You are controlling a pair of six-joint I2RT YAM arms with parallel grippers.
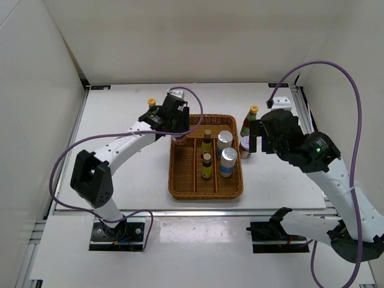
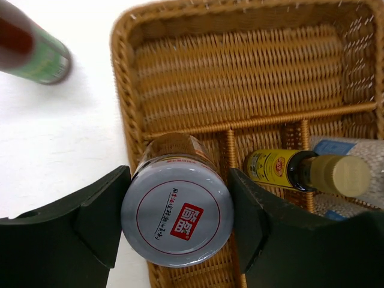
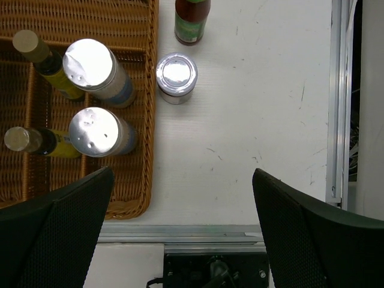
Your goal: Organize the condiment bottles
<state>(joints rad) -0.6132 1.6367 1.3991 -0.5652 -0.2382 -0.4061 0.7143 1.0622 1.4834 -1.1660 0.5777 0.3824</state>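
Observation:
My left gripper (image 1: 172,123) (image 2: 177,216) is shut on a silver-lidded dark jar (image 2: 177,215) (image 1: 179,140), held over the left rim of the wicker tray (image 1: 207,191). Two yellow-labelled mini bottles (image 1: 207,141) (image 1: 207,165) and two silver-lidded cylinders (image 1: 225,140) (image 1: 228,161) stand in the tray. One orange-capped sauce bottle (image 1: 152,104) stands left of the tray, behind the left gripper. The other sauce bottle (image 1: 251,120) (image 3: 192,21) and the second silver-lidded jar (image 1: 245,147) (image 3: 176,75) stand right of the tray. My right gripper (image 1: 259,137) (image 3: 180,222) is open and empty, above the table beside that jar.
The tray (image 2: 240,72) has a wide far compartment holding nothing and narrow lengthwise lanes. White walls enclose the table on the left, back and right. A metal rail (image 3: 180,234) runs along the near edge, and another rail (image 3: 336,102) runs along the right edge.

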